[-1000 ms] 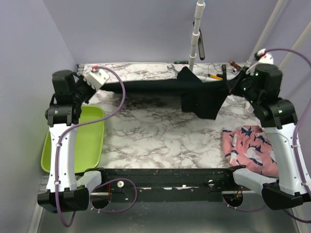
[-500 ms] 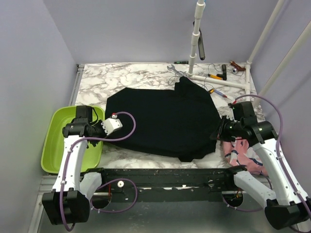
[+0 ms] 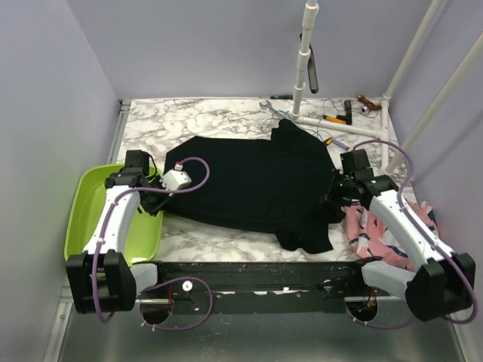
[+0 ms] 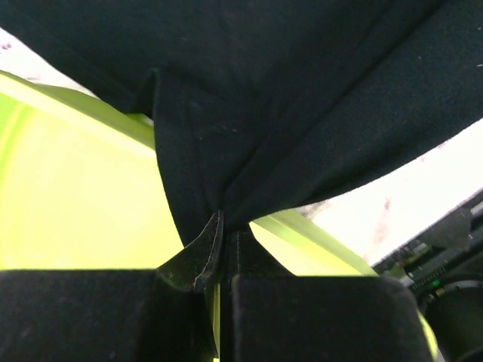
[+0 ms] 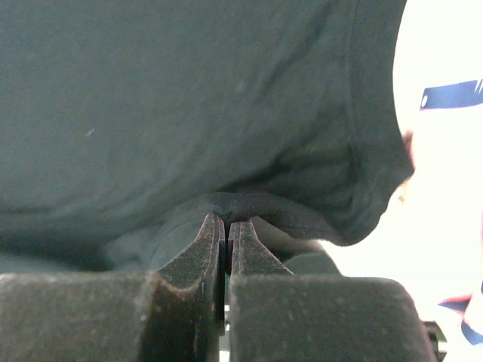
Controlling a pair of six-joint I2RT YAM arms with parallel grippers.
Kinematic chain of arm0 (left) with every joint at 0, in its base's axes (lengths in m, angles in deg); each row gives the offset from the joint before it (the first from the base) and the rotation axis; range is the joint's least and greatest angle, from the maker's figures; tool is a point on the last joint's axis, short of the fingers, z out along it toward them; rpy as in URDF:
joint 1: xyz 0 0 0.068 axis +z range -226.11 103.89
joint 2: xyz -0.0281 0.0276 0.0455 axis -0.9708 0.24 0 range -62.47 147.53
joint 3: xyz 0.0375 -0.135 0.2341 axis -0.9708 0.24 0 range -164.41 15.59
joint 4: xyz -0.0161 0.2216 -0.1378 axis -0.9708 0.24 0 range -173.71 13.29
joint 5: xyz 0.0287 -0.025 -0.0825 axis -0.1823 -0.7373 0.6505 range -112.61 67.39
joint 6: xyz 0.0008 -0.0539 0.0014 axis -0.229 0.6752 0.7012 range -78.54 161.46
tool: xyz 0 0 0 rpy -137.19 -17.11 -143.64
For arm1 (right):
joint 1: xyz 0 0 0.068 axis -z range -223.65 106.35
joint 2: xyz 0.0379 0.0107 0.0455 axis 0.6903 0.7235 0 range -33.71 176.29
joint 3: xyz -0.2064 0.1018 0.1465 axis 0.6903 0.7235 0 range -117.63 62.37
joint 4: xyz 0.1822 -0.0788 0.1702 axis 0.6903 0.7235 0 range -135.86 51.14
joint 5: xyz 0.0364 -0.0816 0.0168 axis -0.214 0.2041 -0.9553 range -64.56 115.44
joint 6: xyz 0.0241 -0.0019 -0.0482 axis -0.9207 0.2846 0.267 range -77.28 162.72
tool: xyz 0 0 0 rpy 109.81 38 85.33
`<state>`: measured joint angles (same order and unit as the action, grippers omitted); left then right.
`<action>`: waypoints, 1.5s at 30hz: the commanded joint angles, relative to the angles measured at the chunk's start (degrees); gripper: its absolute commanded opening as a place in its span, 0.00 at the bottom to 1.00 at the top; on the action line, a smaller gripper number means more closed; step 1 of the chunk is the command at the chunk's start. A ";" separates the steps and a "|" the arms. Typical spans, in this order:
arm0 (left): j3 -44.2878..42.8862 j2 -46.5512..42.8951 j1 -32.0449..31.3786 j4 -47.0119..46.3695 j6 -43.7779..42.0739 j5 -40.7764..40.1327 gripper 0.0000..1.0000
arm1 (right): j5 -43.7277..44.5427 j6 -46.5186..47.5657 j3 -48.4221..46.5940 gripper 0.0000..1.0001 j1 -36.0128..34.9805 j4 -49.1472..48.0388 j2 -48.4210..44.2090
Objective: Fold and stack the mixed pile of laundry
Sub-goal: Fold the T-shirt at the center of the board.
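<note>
Lime green plastic basin [image 3: 84, 215] sits at the left edge of the marble-patterned bench [image 3: 204, 121], toward the near left corner. Over its right rim the left gripper [image 3: 166, 196] has its jaws pressed together on a bunched corner of the black garment [image 3: 256, 181]; in the left wrist view the cloth fans up and away from the left gripper's [image 4: 223, 226] pinch, with the basin's [image 4: 68, 204] green beneath it.

The black garment lies spread across the middle of the bench. Its long axis runs left to right, sloping slightly toward the near edge on the right. One narrow flap points to the far edge, and a lower corner points to the near edge, right of centre.

At its right end the right gripper [image 3: 336, 194] is clamped on a fold of its hem; the right wrist view shows the gripper [image 5: 226, 222] with its jaws together and the black garment [image 5: 173, 98] rolled over the tips.

Beside that, at the near right corner, the pink shark-print garment [image 3: 377, 235] lies crumpled, partly under the right arm.
</note>
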<state>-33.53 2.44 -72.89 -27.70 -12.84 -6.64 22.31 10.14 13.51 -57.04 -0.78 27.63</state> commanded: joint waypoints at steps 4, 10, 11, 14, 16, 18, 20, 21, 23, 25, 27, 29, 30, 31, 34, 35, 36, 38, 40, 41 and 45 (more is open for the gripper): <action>-5.62 11.26 -1.09 -8.02 6.41 -2.43 0.00 | 11.53 1.26 1.10 0.01 0.40 -16.63 14.70; -7.91 15.25 -1.72 -8.79 8.03 -3.88 0.00 | 14.83 3.08 -2.13 0.01 1.61 -19.65 20.81; -8.00 15.38 -1.86 -8.73 8.02 -4.13 0.00 | 14.74 3.31 -2.77 0.01 1.70 -19.70 21.45; -7.54 15.16 -2.34 -8.42 7.82 -5.16 0.00 | 14.43 3.81 -3.65 0.01 1.72 -19.44 21.98; -6.62 14.22 -2.35 -8.13 7.32 -5.79 0.00 | 13.49 3.77 -3.65 0.01 1.70 -18.90 21.14; -5.70 12.27 -2.35 -7.54 6.70 -6.10 0.00 | 12.11 3.77 -3.27 0.01 1.71 -18.09 19.43; -5.52 9.91 -2.35 -6.78 6.36 -6.29 0.00 | 11.34 3.99 -2.41 0.01 1.70 -17.58 17.28; -5.82 8.63 -2.35 -6.34 6.40 -6.30 0.00 | 11.22 4.14 -1.93 0.01 1.70 -17.42 16.17; -7.33 6.66 -2.38 -5.25 6.60 -6.19 0.00 | 11.22 4.56 -1.54 0.01 1.70 -16.65 15.06; -9.37 5.43 -2.61 -3.68 7.00 -5.60 0.00 | 10.85 4.76 -1.91 0.01 1.70 -15.72 14.62; -11.07 4.83 -3.04 -1.82 7.92 -4.72 0.00 | 10.35 4.95 -2.02 0.01 1.70 -15.37 14.17; -11.60 4.50 -6.39 -0.16 9.20 -3.54 0.00 | 10.91 5.12 -1.90 0.01 1.70 -15.37 13.81; -11.33 4.29 -7.98 0.21 10.19 -2.97 0.00 | 11.44 5.25 -1.85 0.01 1.70 -15.37 13.68; -10.52 4.07 -10.36 0.25 11.08 -2.26 0.00 | 12.22 5.45 -1.78 0.01 1.70 -15.44 13.63; -8.80 5.22 -15.12 -0.45 11.92 -1.64 0.00 | 15.32 6.04 -2.22 0.01 1.80 -15.61 14.18; -9.04 6.04 -15.12 -1.25 12.24 -1.93 0.00 | 16.50 6.35 -2.51 0.01 2.03 -15.91 14.52; -9.25 7.21 -14.74 -2.83 13.02 -3.37 0.00 | 17.05 6.67 -2.73 0.01 2.44 -16.47 15.03; -10.19 10.15 -14.05 -5.05 14.01 -7.38 0.00 | 16.93 6.83 -2.76 0.01 3.23 -18.87 16.54; -11.75 13.63 -14.03 -5.94 14.97 -10.11 0.00 | 16.32 6.87 -2.88 0.01 3.52 -20.19 19.00; -12.51 15.41 -14.03 -6.11 15.33 -10.38 0.00 | 16.30 6.83 -3.23 0.01 3.54 -20.44 20.39; -13.56 20.77 -13.88 -8.89 16.16 -15.50 0.00 | 16.23 6.95 -3.46 0.01 4.65 -23.05 22.82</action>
<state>-44.96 19.03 -87.05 -33.10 1.10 -15.23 36.01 16.00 11.19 -53.70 -19.91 48.48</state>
